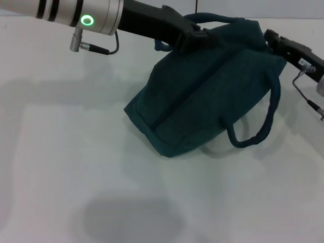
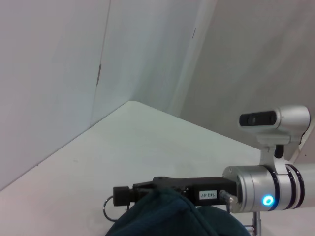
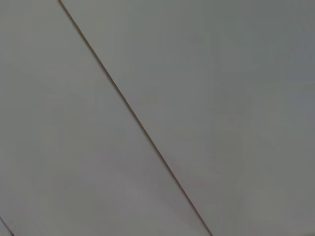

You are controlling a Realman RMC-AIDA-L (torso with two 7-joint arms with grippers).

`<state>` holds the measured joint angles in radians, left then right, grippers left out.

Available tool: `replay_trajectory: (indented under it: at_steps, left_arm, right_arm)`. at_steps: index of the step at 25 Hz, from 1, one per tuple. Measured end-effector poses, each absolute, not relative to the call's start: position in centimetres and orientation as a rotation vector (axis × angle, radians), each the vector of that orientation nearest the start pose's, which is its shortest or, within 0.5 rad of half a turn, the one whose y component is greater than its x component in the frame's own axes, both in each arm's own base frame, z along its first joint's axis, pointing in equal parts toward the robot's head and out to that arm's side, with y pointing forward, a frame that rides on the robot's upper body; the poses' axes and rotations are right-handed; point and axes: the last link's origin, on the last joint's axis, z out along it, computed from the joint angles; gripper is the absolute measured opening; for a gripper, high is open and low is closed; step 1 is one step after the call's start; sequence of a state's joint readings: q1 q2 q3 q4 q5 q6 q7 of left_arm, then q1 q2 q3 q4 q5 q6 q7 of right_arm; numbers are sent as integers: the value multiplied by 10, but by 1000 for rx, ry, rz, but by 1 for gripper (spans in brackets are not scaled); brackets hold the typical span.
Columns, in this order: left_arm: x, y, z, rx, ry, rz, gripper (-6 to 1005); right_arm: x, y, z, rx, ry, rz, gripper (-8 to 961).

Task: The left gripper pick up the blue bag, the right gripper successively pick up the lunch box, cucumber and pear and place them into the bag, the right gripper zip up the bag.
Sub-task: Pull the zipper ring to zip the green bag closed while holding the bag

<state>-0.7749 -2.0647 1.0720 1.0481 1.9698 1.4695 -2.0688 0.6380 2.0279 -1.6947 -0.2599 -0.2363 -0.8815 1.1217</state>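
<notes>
On white table, slumped fabric blue bag

I see the bag as a plain dark teal-blue — no pattern. The table is pale white. My left arm is silver with black bands and a green ring light.

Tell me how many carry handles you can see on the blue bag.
2: one handle at the bag's top by the left pincer, one loop hanging down its right side. Others may be hidden.
</notes>
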Motion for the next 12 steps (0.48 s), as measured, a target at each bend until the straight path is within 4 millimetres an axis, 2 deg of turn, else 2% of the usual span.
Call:
replay_trajectory:
  at_steps: [12]
  left_arm:
    - [-107, 394, 13, -2887, -616, -508, 46]
  right_arm:
    - [253, 407, -31, -1915, 1089, 1052, 44]
